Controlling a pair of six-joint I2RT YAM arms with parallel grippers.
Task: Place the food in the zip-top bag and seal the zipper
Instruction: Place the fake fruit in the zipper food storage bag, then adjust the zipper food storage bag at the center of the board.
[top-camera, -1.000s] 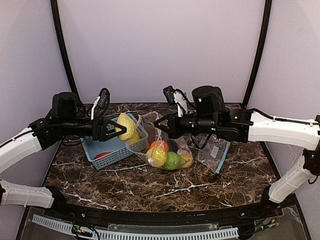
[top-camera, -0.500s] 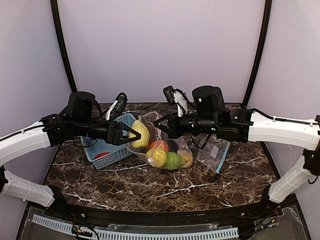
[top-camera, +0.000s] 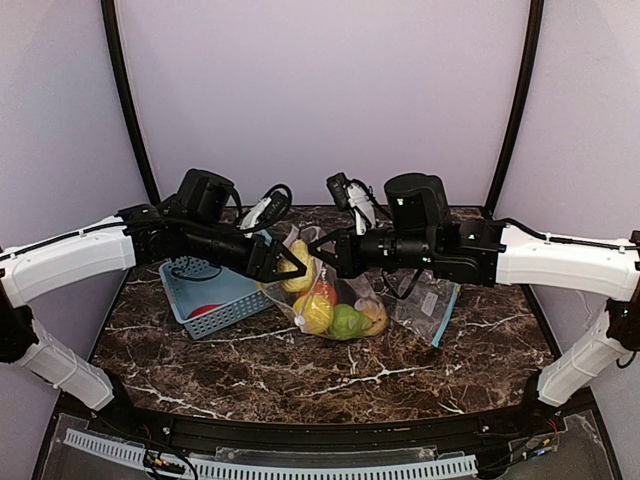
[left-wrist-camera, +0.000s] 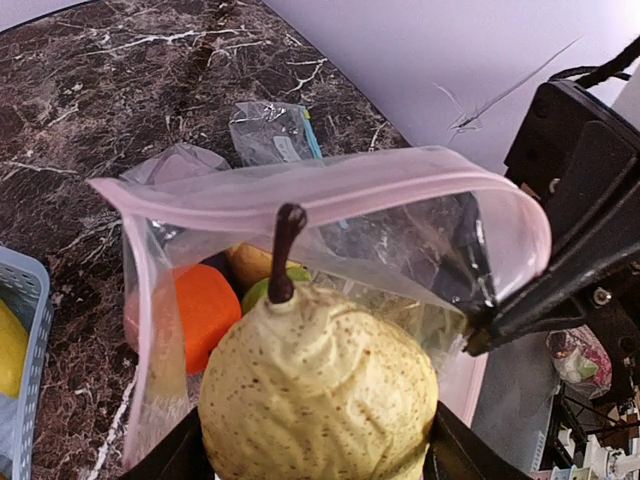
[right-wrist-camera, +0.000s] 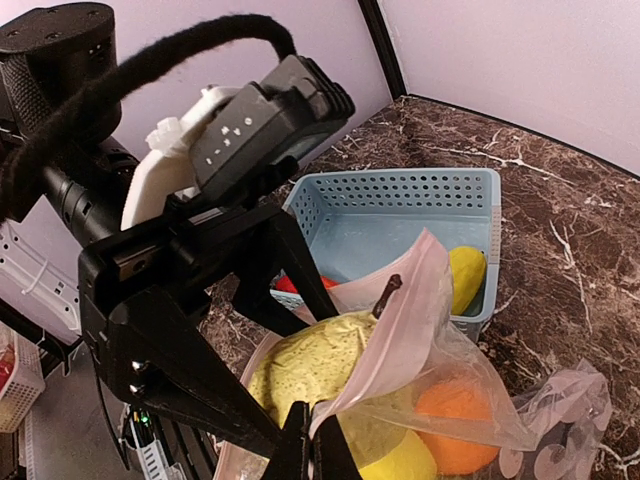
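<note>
My left gripper (top-camera: 288, 268) is shut on a speckled yellow pear (left-wrist-camera: 320, 390) with a brown stem. It holds the pear at the open mouth of the zip-top bag (top-camera: 345, 300), stem toward the opening. My right gripper (right-wrist-camera: 315, 440) is shut on the bag's pink zipper rim (right-wrist-camera: 400, 320) and holds the mouth up and open. An orange (left-wrist-camera: 205, 310), a green apple (top-camera: 347, 321) and a yellow lemon (top-camera: 313, 314) lie inside the bag. The pear also shows in the right wrist view (right-wrist-camera: 320, 375), half behind the rim.
The light-blue basket (top-camera: 215, 290) stands left of the bag, with a red piece (top-camera: 205, 311) and a yellow lemon (right-wrist-camera: 465, 275) in it. A spare flat clear bag (top-camera: 432, 305) lies at the right. Both arms meet over the table's middle.
My left arm has moved right with the pear, from above the basket to the bag's mouth. The right gripper has held the rim still.
</note>
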